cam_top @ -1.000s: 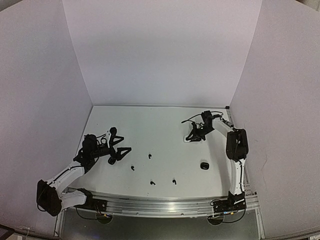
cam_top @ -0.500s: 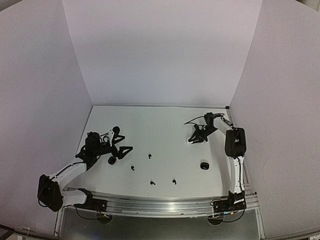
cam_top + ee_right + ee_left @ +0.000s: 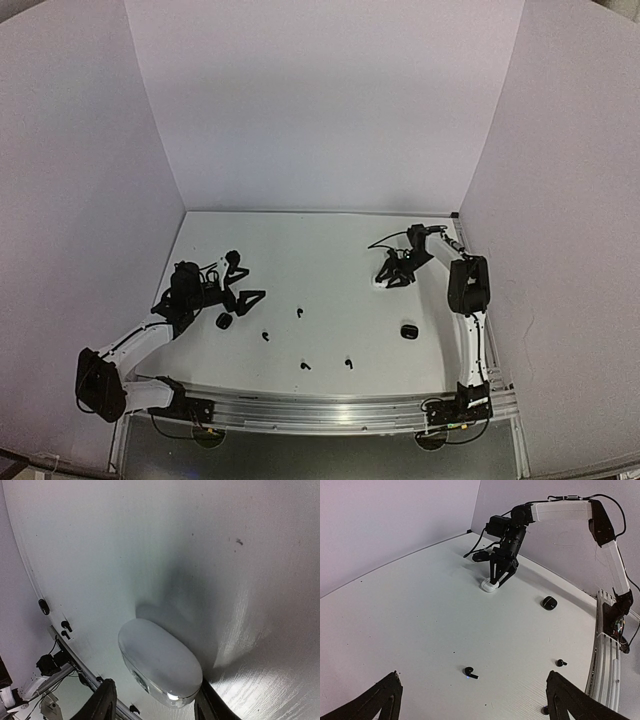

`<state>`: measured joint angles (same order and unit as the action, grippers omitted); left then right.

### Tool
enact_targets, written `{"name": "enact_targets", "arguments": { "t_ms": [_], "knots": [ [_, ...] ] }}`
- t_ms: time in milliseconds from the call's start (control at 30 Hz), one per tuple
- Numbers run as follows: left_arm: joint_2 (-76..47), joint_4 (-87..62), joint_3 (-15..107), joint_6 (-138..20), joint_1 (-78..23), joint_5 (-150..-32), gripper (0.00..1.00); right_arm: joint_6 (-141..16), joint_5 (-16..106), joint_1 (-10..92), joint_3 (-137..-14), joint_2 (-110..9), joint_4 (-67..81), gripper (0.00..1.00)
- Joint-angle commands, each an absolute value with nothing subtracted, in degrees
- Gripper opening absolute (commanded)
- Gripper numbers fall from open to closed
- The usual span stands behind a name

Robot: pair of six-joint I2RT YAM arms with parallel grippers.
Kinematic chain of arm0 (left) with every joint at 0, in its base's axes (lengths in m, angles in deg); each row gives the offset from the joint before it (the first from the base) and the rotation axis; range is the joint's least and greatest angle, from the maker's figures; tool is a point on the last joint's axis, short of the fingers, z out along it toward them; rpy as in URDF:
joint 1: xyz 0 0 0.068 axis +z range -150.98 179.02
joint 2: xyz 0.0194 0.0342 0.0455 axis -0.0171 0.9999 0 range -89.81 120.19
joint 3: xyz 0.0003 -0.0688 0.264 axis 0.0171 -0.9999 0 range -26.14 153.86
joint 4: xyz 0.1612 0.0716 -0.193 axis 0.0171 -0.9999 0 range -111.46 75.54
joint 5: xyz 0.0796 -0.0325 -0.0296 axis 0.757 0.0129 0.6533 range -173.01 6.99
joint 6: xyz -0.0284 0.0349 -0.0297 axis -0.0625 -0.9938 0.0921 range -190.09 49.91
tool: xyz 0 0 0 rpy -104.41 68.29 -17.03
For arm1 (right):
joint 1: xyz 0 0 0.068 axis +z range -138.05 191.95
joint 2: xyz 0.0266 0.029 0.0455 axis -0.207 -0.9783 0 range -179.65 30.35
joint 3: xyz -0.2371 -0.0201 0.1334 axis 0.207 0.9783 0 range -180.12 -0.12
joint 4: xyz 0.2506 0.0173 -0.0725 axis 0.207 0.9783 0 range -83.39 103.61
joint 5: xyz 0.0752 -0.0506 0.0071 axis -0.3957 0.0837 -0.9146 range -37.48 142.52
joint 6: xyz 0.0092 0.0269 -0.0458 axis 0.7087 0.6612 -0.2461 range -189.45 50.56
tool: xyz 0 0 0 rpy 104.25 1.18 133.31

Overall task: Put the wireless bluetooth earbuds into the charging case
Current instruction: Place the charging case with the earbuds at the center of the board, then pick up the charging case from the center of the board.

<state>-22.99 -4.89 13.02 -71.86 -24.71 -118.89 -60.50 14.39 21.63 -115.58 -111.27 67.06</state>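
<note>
Notably, one black earbud (image 3: pixel 470 672) lies just ahead of the empty, wide-open left end effector (image 3: pixel 247 276); the right end effector (image 3: pixel 152 705), half-open, loosely straddles the white case (image 3: pixel 160 662).

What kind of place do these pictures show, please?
Probably a robot test booth in a laboratory: plain white walls enclose the white table on three sides, the left arm and right arm are bolted to a metal rail at its near edge. Tiny earbuds lie on it.
</note>
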Motion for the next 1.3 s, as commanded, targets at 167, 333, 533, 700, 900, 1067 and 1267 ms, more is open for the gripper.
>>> {"name": "enact_targets", "arguments": {
  "t_ms": [167, 333, 533, 700, 900, 1067, 1267],
  "knots": [
    [-22.4, -4.5, 15.9, -73.3, -24.7, -119.3, 0.99, -60.3, 18.8, 21.9, -117.0, -108.4, 68.6, 0.65],
    [-22.2, -4.0, 15.8, -73.4, -24.7, -119.6, 0.99, -61.9, 18.9, 22.0, -117.0, -103.7, 69.0, 0.79],
    [-22.3, -2.0, 14.9, -73.1, -24.7, -120.6, 0.99, -73.3, 20.5, 22.2, -110.5, -88.6, 68.0, 0.84],
    [-22.9, 1.1, 13.4, -72.9, -24.7, -120.9, 0.99, -99.0, 20.9, 22.6, -89.0, -74.4, 68.0, 0.85],
    [-22.7, 0.1, 13.6, -73.2, -24.7, -122.3, 1.0, -124.6, 26.3, 24.3, -71.2, -61.4, 67.4, 0.89],
    [-21.8, -0.2, 14.6, -73.5, -24.8, -123.3, 0.99, -131.5, 37.4, 27.6, -62.7, -58.8, 63.6, 0.89],
    [-21.4, -1.0, 15.3, -73.7, -24.7, -124.0, 1.0, -130.4, 38.8, 28.7, -57.8, -58.8, 53.0, 0.9]
  ]
}}
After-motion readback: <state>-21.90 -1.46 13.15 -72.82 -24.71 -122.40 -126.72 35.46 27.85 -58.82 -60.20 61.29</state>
